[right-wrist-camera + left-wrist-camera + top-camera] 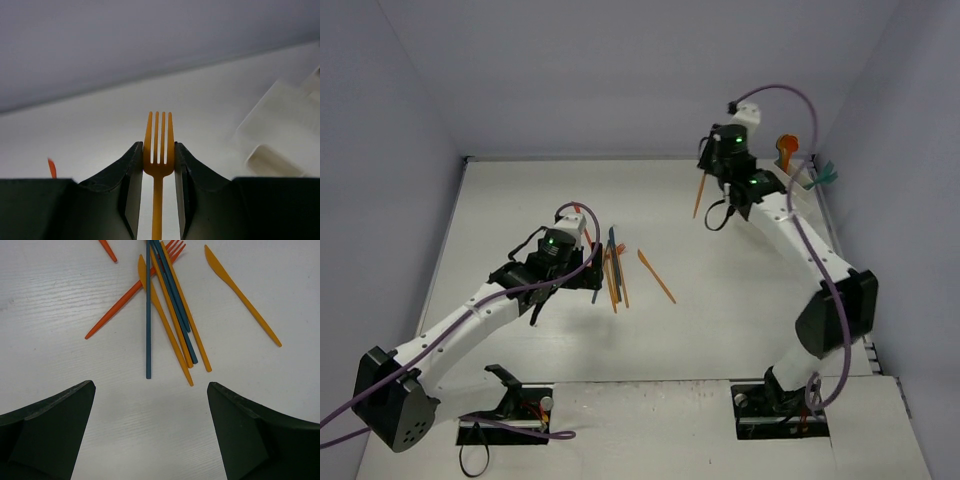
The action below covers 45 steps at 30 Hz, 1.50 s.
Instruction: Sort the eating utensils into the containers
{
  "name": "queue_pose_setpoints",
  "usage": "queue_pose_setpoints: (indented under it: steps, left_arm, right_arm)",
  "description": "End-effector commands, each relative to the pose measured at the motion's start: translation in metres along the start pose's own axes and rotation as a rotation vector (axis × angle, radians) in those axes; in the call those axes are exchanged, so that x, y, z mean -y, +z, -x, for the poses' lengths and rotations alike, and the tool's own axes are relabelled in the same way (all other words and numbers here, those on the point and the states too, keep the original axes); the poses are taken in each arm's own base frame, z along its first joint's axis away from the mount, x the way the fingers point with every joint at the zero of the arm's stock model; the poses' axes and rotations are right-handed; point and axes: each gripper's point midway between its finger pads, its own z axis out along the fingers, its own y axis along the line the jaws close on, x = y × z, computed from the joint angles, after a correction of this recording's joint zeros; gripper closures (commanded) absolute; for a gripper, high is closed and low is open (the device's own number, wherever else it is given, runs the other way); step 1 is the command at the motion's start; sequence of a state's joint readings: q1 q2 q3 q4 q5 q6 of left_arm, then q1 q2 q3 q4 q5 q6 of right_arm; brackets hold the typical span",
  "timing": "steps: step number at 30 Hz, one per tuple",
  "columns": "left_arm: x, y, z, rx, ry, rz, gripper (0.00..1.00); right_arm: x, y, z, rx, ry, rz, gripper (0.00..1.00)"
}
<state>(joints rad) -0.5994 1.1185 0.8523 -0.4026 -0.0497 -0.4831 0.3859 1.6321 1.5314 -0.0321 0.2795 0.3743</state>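
**A:** What's between the right gripper's (158, 150) jaws?

**B:** They're clenched on a slender orange plastic fork (159, 134), one jaw on each side of its head. It's up in the air, well to the right of the heap of orange and dark blue plastic utensils (170, 315).

**A:** And the left gripper (151, 387)?

**B:** Spread wide with nothing in it, hovering just left of that heap. A lone orange plastic knife (242, 295) lies just right of the heap. The white translucent plastic bins (280, 120) sit far to its right, past the fork.

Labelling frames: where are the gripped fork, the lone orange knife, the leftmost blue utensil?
fork (158, 169): right wrist view, below tines.
orange knife (244, 298): left wrist view, mid-handle.
blue utensil (148, 325): left wrist view, mid-shaft.
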Motion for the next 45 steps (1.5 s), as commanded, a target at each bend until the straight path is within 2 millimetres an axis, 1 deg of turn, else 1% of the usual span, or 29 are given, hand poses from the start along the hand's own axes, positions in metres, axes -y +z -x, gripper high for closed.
queue_pose_setpoints:
  steps: [1,2,4,6,7,8,9,10,12,15,18,19,20,22,24,25,26,28,29,30,32,34,36,39,41,45]
  left_arm:
    - [0.002,-0.006,0.023,0.097,-0.024,-0.014,0.06]
    - [0.001,-0.006,0.024,0.099,-0.026,-0.015,0.06]
    - [0.0,-0.006,0.023,0.1,-0.025,-0.014,0.06]
    - [0.0,-0.006,0.023,0.1,-0.026,-0.011,0.06]
    - [-0.001,-0.006,0.023,0.098,-0.026,-0.01,0.06]
    - [-0.001,-0.006,0.023,0.098,-0.026,-0.01,0.06]
    - [-0.001,-0.007,0.023,0.102,-0.026,-0.011,0.06]
    - [-0.002,-0.007,0.022,0.104,-0.028,-0.01,0.06]
    - [-0.002,-0.007,0.021,0.105,-0.031,-0.013,0.06]
    - [-0.002,-0.008,0.02,0.109,-0.031,-0.015,0.06]
    - [-0.003,-0.008,0.02,0.113,-0.027,-0.016,0.06]
    - [-0.003,-0.008,0.021,0.116,-0.025,-0.018,0.06]
    - [-0.002,-0.008,0.021,0.117,-0.022,-0.02,0.06]
    - [-0.002,-0.006,0.021,0.112,-0.018,-0.018,0.06]
    - [-0.001,-0.005,0.022,0.108,-0.015,-0.018,0.06]
    - [-0.001,-0.004,0.023,0.107,-0.016,-0.019,0.06]
    - [0.0,-0.003,0.022,0.101,-0.014,-0.022,0.06]
    - [0.0,0.0,0.021,0.092,-0.009,-0.017,0.06]
    - [0.0,0.001,0.021,0.088,-0.007,-0.016,0.06]
    - [0.0,0.002,0.02,0.084,-0.006,-0.015,0.06]
    - [-0.001,0.005,0.019,0.073,-0.003,-0.012,0.06]
    - [-0.001,0.007,0.019,0.066,-0.002,-0.008,0.06]
    - [0.0,0.011,0.02,0.058,0.002,-0.007,0.06]
    - [0.002,0.013,0.021,0.05,0.006,-0.013,0.06]
    - [0.003,0.015,0.022,0.046,0.006,-0.013,0.06]
    - [0.003,0.016,0.021,0.042,0.004,-0.013,0.06]
  right_arm:
    - [0.065,-0.039,0.1,0.324,0.007,-0.072,1.0]
    - [0.08,-0.038,0.102,0.347,0.009,-0.089,1.0]
    - [0.1,-0.05,0.123,0.433,0.032,-0.09,1.0]
    - [0.133,-0.056,0.132,0.484,0.042,-0.11,1.0]
    - [0.145,-0.06,0.139,0.523,0.045,-0.119,1.0]
    - [0.145,-0.063,0.146,0.557,0.049,-0.112,1.0]
    - [0.168,-0.065,0.151,0.588,0.051,-0.146,1.0]
    - [0.185,-0.067,0.156,0.619,0.053,-0.169,1.0]
    - [0.201,-0.068,0.166,0.681,0.055,-0.182,1.0]
    - [0.221,-0.064,0.173,0.736,0.073,-0.191,1.0]
    - [0.239,-0.05,0.175,0.773,0.083,-0.196,1.0]
    - [0.24,-0.05,0.181,0.801,0.084,-0.192,1.0]
    - [0.244,-0.044,0.18,0.809,0.09,-0.193,1.0]
    - [0.252,-0.027,0.174,0.806,0.101,-0.199,1.0]
    - [0.257,-0.015,0.172,0.824,0.104,-0.205,1.0]
    - [0.259,-0.014,0.174,0.846,0.105,-0.207,1.0]
    - [0.263,-0.006,0.17,0.847,0.105,-0.215,1.0]
    - [0.267,0.0,0.172,0.869,0.104,-0.225,1.0]
    - [0.269,0.005,0.169,0.866,0.105,-0.232,1.0]
    - [0.271,0.009,0.168,0.865,0.105,-0.234,1.0]
    - [0.272,0.016,0.173,0.886,0.101,-0.227,1.0]
    - [0.274,0.024,0.17,0.882,0.1,-0.229,1.0]
    - [0.276,0.029,0.169,0.882,0.094,-0.231,1.0]
    - [0.281,0.029,0.166,0.888,0.092,-0.253,1.0]
    - [0.286,0.028,0.164,0.895,0.099,-0.262,1.0]
    - [0.29,0.023,0.168,0.922,0.115,-0.266,1.0]
